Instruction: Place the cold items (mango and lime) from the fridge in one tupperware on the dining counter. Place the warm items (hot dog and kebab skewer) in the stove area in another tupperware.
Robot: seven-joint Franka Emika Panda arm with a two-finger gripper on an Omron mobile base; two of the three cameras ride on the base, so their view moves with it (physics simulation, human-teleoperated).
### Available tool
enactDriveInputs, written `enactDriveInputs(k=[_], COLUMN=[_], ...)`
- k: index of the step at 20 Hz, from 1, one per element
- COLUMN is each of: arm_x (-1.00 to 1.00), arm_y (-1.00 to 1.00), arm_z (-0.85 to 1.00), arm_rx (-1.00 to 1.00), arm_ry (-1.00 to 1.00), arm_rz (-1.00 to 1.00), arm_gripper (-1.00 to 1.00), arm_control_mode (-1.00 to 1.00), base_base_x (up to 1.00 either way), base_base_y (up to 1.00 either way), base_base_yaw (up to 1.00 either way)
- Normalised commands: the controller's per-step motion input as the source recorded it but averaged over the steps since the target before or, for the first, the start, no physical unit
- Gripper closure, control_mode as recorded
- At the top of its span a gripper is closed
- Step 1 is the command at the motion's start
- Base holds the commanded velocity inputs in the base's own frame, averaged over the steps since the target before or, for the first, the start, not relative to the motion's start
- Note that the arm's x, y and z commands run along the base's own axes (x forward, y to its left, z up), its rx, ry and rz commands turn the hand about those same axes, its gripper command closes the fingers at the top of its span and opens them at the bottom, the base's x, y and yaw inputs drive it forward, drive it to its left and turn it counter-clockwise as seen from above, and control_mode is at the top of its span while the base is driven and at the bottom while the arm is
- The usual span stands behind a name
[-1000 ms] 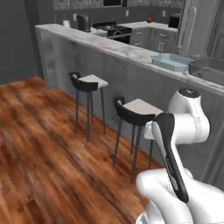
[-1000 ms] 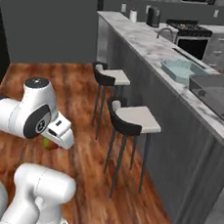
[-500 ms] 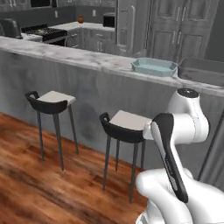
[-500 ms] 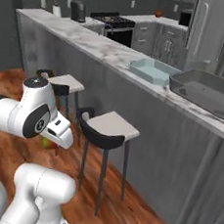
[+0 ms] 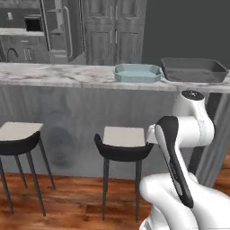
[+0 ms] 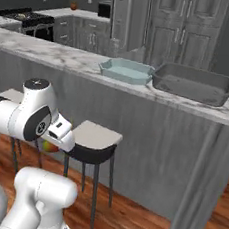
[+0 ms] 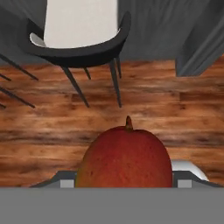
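Left base view: two stools (image 5: 122, 143) stand before the dining counter (image 5: 67, 76); on its marble top the pale blue-green tupperware (image 5: 137, 72) sits left of the dark grey tupperware (image 5: 194, 69), the two just beside each other. The fridge (image 5: 58, 29) stands behind, at the upper left.

Right base view: same two trays from the other side, pale tupperware (image 6: 126, 70) again left of the dark tupperware (image 6: 192, 83), rims close or touching; I cannot tell which. One stool (image 6: 93, 140) sits under the counter (image 6: 38, 52). A small patch of red and yellow-green, the mango (image 6: 48, 145), peeks out below the arm's wrist, in front of the stool and well below the counter top.

Hand view: the mango (image 7: 124, 158) fills the lower middle, seen against wooden floor (image 7: 52, 127) with a stool (image 7: 81, 33) beyond. Neither base view shows the fruit this plainly.

Gripper: the gripper (image 7: 124, 181) is clamped on the mango, jaws standing wide around it; the fingertips are visible on either side of the fruit.

Mango's pose: its stem nub points away from the hand, toward the top of the hand view. The long axis appears to run along the stem line, though the lower end is cut off.
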Motion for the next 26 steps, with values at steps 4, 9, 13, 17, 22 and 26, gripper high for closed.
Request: enactDriveInputs(k=[4,9,13,17,22,26], arm_x=[0.0,0.0,0.0,0.0,0.0,0.0], arm_y=[0.0,0.0,0.0,0.0,0.0,0.0], arm_z=[0.0,0.0,0.0,0.0,0.0,0.0], arm_rx=[0.0,0.0,0.0,0.0,0.0,0.0], arm_ry=[0.0,0.0,0.0,0.0,0.0,0.0], arm_rz=[0.0,0.0,0.0,0.0,0.0,0.0], arm_gripper=[1.0,1.0,1.0,1.0,1.0,1.0], arm_control_mode=[1.0,1.0,1.0,1.0,1.0,1.0], base_base_x=[0.5,0.62,0.8,0.6,0.61,0.42], base_base_y=[0.7,0.93,0.96,0.27,0.0,0.0], base_base_yaw=[-0.69,-0.56,-0.41,-0.12,0.0,0.0])
